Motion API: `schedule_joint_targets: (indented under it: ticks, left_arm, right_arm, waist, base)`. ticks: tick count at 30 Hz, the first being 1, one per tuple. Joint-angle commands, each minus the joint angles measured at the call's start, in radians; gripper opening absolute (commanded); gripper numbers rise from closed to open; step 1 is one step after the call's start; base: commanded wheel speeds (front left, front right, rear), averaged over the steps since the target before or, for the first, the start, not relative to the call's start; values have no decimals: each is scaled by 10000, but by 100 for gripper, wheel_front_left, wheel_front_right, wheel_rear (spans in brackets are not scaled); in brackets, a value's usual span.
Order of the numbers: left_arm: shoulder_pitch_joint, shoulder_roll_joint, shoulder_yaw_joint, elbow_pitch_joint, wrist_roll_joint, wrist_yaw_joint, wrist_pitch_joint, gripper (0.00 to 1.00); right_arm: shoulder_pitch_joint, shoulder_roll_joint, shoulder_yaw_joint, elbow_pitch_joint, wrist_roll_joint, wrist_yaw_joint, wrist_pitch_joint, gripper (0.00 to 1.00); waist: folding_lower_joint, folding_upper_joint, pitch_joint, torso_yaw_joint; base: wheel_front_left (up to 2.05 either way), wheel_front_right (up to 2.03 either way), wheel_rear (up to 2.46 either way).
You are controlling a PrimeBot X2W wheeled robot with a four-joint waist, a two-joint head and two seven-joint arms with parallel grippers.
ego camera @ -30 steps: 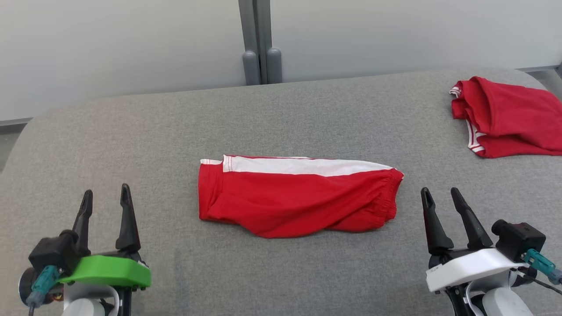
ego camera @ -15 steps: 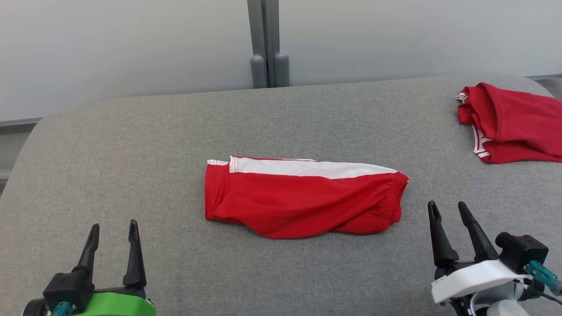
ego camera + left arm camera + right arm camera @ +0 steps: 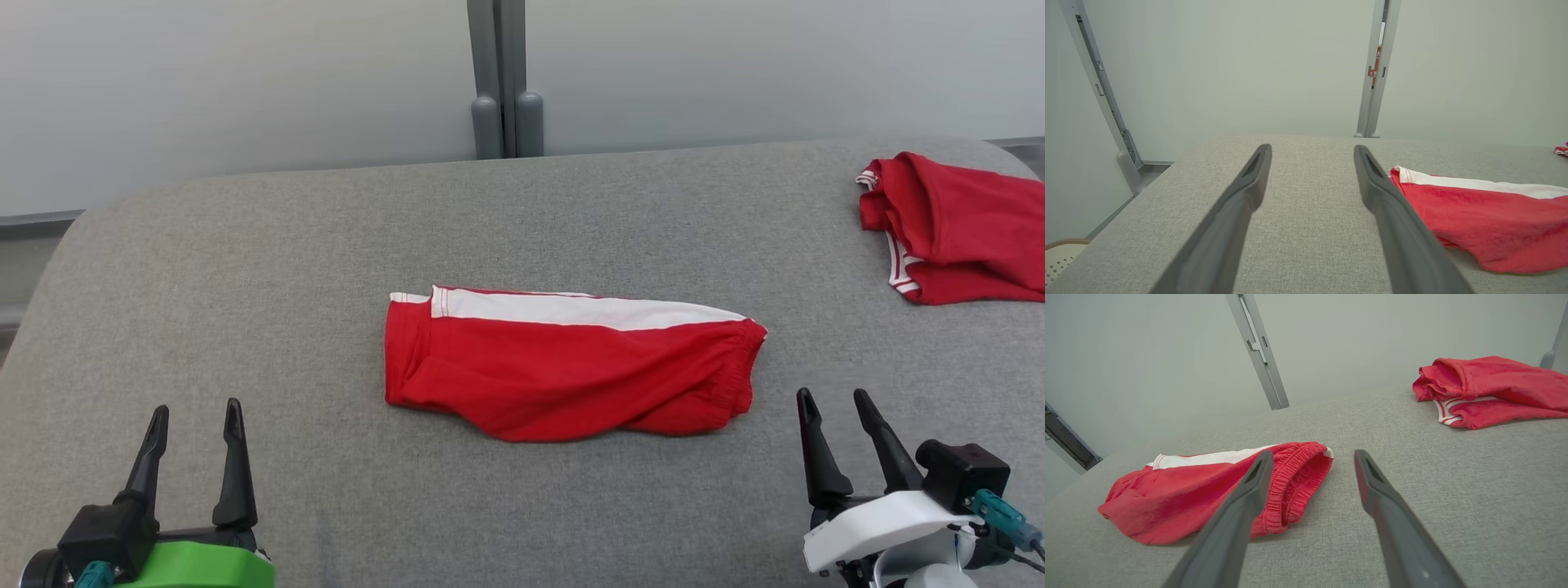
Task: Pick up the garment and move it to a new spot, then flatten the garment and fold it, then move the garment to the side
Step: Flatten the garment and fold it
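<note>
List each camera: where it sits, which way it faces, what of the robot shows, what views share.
Head: on the head, facing forward and down at the red shorts; left pincer and right pincer low, open.
Left wrist: along its own fingers, toward the wall.
Right wrist: along its own fingers, over the grey surface.
Shared: all three show the red shorts; head and right wrist, the second red garment.

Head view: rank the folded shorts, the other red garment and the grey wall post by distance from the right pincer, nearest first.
1. Folded shorts, just left of the right pincer.
2. Other red garment, back right.
3. Grey post, behind the table, centre.
</note>
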Motion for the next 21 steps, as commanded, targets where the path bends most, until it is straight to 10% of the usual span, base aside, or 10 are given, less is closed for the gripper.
schedule_joint_targets:
  ticks: [1,21]
  left_arm:
    - [-106,-42,47,31,71,-52,-26,100]
    - [-874,-391,-453,482,163,-71,-26,100]
  right_arm:
    - [-153,2,28,133,-87,-3,-26,100]
    - [-3790,-155,680,4833,-715,-3,160,100]
  waist:
    - [0,0,11,41]
    - [0,0,1060,903]
  base:
    - [0,0,0]
    - [0,0,0]
